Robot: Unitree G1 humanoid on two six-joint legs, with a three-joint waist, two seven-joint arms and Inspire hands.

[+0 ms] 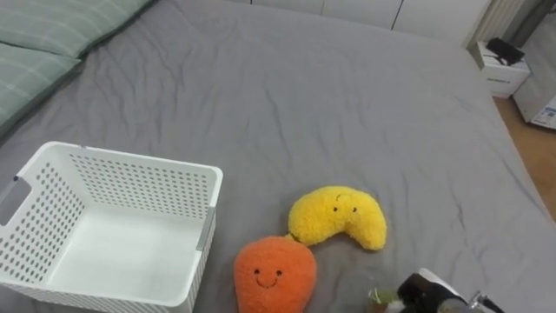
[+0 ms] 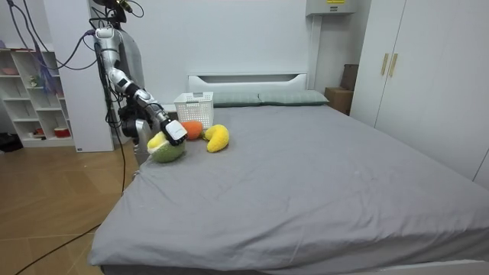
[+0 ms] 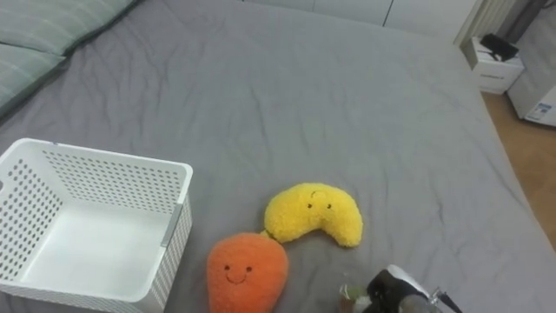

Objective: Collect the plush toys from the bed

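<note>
A yellow banana-shaped plush toy (image 1: pixel 339 217) with a face lies on the grey bed (image 1: pixel 347 104). An orange round plush toy (image 1: pixel 274 275) lies touching it, nearer to me. A white perforated basket (image 1: pixel 204 187) stands empty on the bed at my left, beside the orange toy. My right hand (image 1: pixel 426 294) comes in at the lower right. In the room view my right hand (image 2: pixel 175 131) rests on a green and yellow plush toy (image 2: pixel 164 149) near the bed's edge. A bit of that green toy (image 1: pixel 380 298) shows by my wrist.
Green pillows (image 1: pixel 52 35) lie at the head of the bed on my far left. A white bedside unit (image 1: pixel 504 69) stands past the far corner. I stand at the bedside, with a white shelf (image 2: pixel 30 92) behind me.
</note>
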